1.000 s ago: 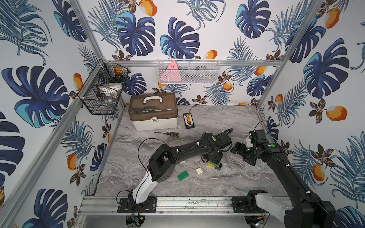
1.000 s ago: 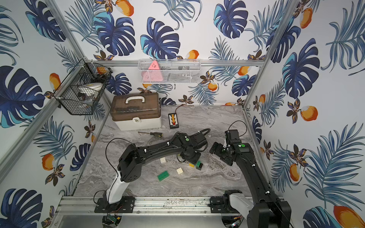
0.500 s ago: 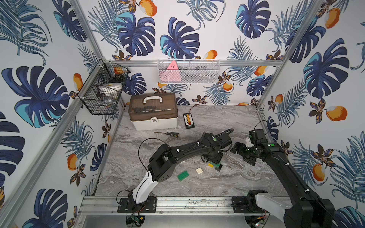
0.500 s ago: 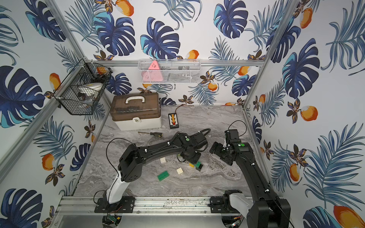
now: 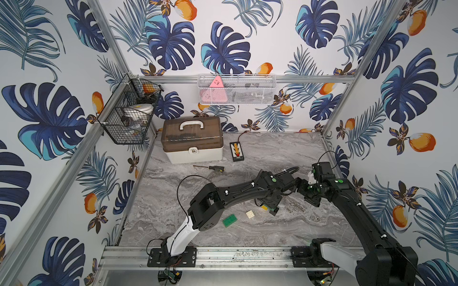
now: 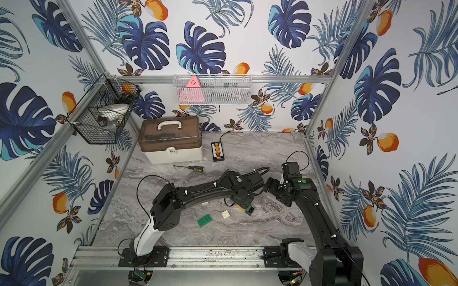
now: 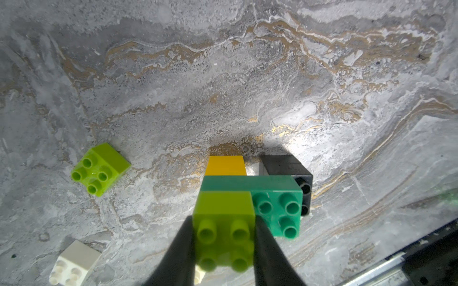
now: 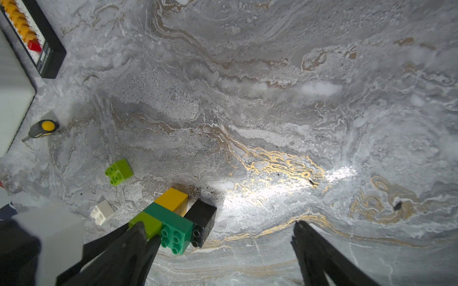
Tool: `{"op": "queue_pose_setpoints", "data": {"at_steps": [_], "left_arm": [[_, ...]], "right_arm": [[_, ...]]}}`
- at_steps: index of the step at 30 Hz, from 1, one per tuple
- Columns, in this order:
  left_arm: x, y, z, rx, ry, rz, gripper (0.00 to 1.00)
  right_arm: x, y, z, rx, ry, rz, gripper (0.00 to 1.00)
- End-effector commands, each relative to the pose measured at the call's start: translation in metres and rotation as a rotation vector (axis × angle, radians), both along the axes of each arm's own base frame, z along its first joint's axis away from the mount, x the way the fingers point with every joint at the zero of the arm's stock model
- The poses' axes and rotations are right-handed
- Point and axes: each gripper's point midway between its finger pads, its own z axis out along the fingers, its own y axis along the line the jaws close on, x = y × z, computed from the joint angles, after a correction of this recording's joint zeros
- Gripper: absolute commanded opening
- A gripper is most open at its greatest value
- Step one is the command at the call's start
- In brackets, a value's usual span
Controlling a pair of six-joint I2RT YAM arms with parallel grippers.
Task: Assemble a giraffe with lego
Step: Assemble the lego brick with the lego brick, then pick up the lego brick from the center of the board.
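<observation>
In both top views the left arm reaches across the marble table point(image 5: 285, 153), and the left gripper point(image 5: 270, 210) points down onto the giraffe point(image 5: 264, 207), a small part-built stack standing right of the table's middle. How the jaws stand cannot be told from up here. Just left of the stack lies a white brick point(image 5: 250, 214), and further left a spare dark green long brick point(image 5: 230, 220), both apart from it. The right gripper point(image 5: 303, 187) hangs above the table, close to the left arm's wrist. A screwdriver point(image 5: 210, 168), a button box point(image 5: 236, 151) and a toolbox point(image 5: 192, 141) sit toward the back wall.

In the left wrist view the jaws are narrow, clamped on a lime brick point(image 7: 223, 205) with one black finger on each side. That brick sits on one end of a dark green long brick point(image 7: 277, 210), above a yellow brick point(image 7: 226, 165). A black brick point(image 7: 285, 166) stands under the other end. A loose lime brick point(image 7: 100, 169) lies well apart, studs up.

In the right wrist view the right gripper's jaws stand wide and hold nothing. The giraffe point(image 8: 176, 230) stands on the table, with the white brick point(image 8: 102, 211) near it
</observation>
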Motion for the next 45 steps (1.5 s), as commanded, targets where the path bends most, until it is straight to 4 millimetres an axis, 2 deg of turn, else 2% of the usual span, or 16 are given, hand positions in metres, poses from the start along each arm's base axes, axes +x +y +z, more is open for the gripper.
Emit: {"op": "queue_pose_setpoints", "data": {"at_steps": [1, 5, 13, 20, 25, 29, 34, 39, 41, 43, 45], "left_arm": [[-0.024, 0.027, -0.025, 0.117, 0.112, -0.013, 0.27], [-0.014, 0.031, -0.019, 0.108, 0.095, 0.023, 0.27], [0.009, 0.064, -0.007, 0.141, 0.05, 0.143, 0.28], [0.009, 0.061, -0.009, 0.114, 0.066, 0.166, 0.38], [0.012, 0.06, -0.006, 0.079, 0.072, 0.182, 0.52], [0.017, 0.056, 0.004, 0.041, 0.063, 0.19, 0.62], [0.025, 0.053, 0.027, -0.039, 0.046, 0.216, 0.63], [0.049, 0.085, 0.065, -0.178, 0.028, 0.343, 0.63], [0.055, 0.099, 0.07, -0.206, 0.031, 0.383, 0.64], [0.06, 0.109, 0.074, -0.224, 0.024, 0.411, 0.64], [0.063, 0.121, 0.073, -0.217, 0.017, 0.437, 0.64]], "right_arm": [[0.005, 0.0, 0.002, -0.001, -0.016, 0.005, 0.95], [0.005, 0.0, 0.003, 0.0, -0.014, 0.007, 0.95], [0.009, 0.001, 0.006, -0.002, -0.01, 0.011, 0.95], [0.012, 0.001, 0.01, -0.003, -0.012, 0.008, 0.95], [0.011, -0.004, 0.016, -0.026, -0.025, 0.0, 0.95], [0.011, -0.003, 0.015, -0.024, -0.025, 0.0, 0.94], [0.012, -0.006, 0.018, -0.053, -0.018, 0.02, 0.93], [0.018, -0.012, 0.038, -0.108, -0.058, 0.058, 0.93], [0.018, -0.01, 0.041, -0.117, -0.06, 0.078, 0.95], [0.02, -0.001, 0.041, -0.113, -0.059, 0.106, 0.96], [0.025, 0.026, 0.046, -0.127, -0.07, 0.186, 0.96]]}}
